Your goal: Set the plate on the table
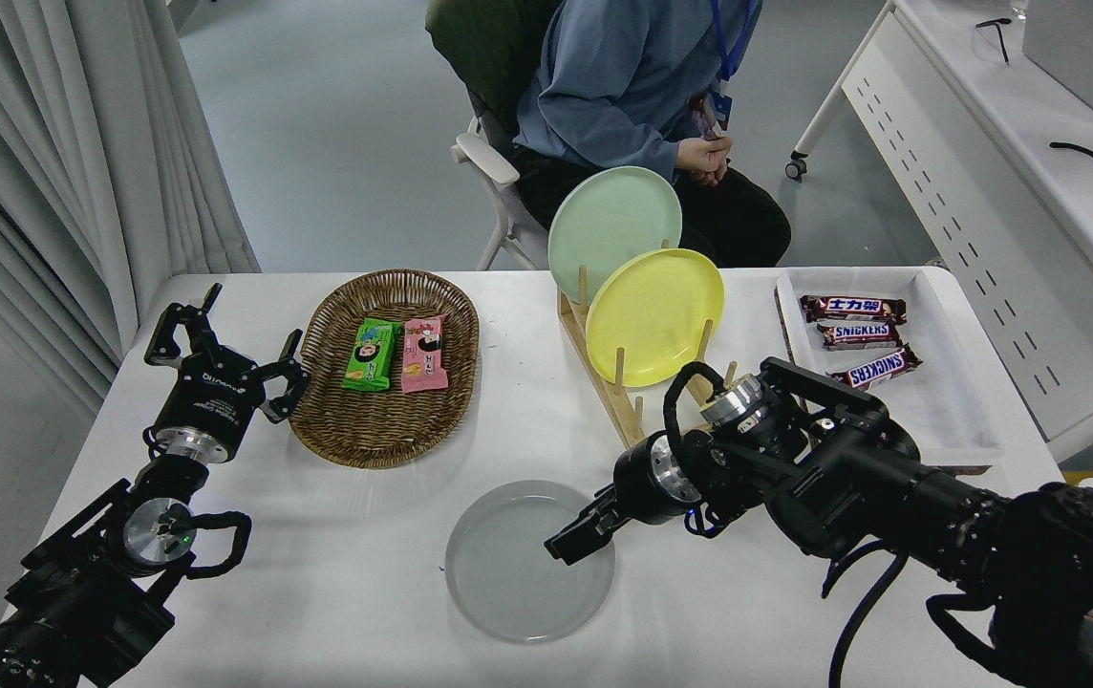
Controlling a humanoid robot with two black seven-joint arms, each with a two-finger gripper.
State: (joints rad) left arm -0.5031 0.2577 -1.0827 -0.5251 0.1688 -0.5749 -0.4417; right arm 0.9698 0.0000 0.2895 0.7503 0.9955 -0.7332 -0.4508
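The pale grey plate [508,583] lies on the white table [336,592], near its front edge in the middle. My right gripper [567,540] comes in from the right, tilts downward and reaches over the right part of the plate. I cannot tell whether it grips the plate's rim or only hovers over it. My left gripper [222,358] is parked at the lower left, open and empty, next to the wicker basket.
A wicker basket [317,420] holds two snack packets. A wooden rack [618,406] holds a yellow plate [653,315] and a mint-green plate [609,215]. A white tray [957,401] holds chocolate bars. A person [632,86] sits at the far side.
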